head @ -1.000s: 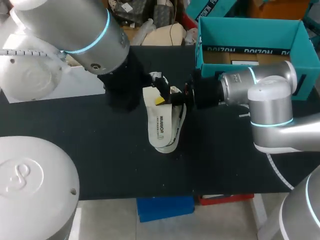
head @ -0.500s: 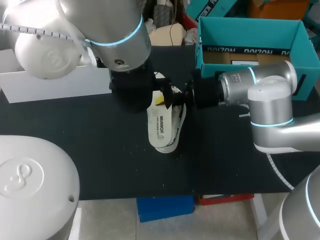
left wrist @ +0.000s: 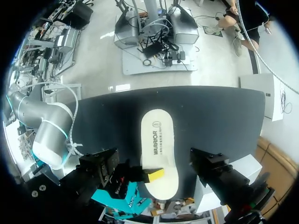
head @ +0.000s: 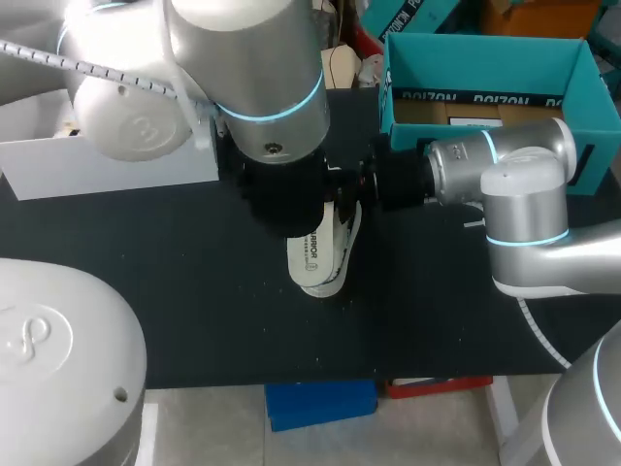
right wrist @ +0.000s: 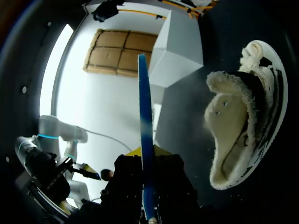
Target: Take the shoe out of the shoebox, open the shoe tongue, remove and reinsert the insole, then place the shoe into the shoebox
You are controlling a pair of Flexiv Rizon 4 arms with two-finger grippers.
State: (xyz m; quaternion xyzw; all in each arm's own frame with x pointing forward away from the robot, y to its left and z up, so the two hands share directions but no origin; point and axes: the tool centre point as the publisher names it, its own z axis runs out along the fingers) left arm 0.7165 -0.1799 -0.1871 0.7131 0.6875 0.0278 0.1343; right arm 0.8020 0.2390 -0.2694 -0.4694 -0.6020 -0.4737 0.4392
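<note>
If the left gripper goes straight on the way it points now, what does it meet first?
Probably the white insole, directly ahead of it; the right gripper holds one end. The depth is unclear.

White shoe (head: 343,254) stands on its sole; white insole (left wrist: 158,149) alongside it; teal shoebox (head: 485,64) open.

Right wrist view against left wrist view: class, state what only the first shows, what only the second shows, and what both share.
Only the right wrist view shows the shoe, standing on its sole on the table with its opening in sight, and the insole edge-on as a thin blue strip. Only the left wrist view shows the insole's white printed face, the shoebox and the right arm. Both show the insole held in the right gripper.
</note>
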